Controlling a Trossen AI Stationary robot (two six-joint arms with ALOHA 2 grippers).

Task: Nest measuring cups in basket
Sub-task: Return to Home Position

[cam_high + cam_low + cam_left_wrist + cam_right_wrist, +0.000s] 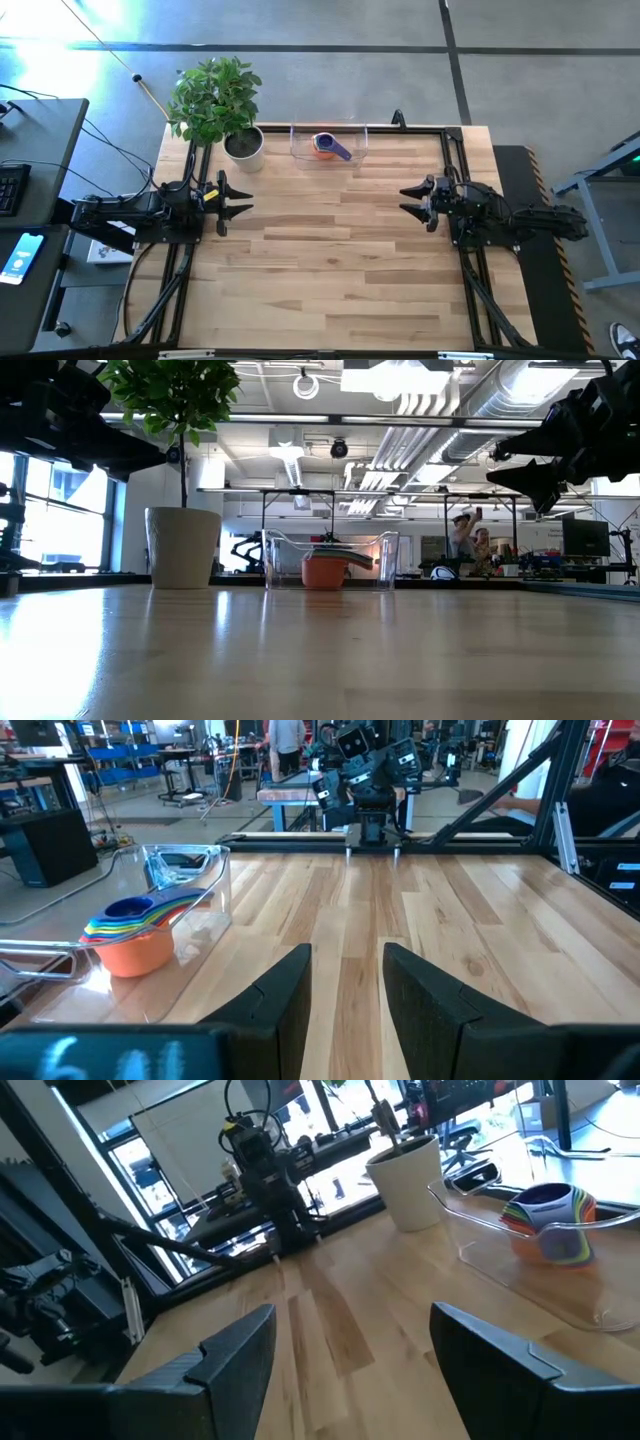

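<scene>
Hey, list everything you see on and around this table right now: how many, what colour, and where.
measuring cups: one nested stack, orange outermost, purple on top, exact count unclear; inside the basket
basket: one, clear; middle of the table's far edge
plant pot: one, white; beside the basket, on the left arm's side
plant: one, green; in the plant pot
table: one, light wood
phone: one, screen lit blue; on a dark desk beyond the left arm
left hand: one, dark, open, empty; above the table's left side
right hand: one, dark, open, empty; above the table's right side
</scene>
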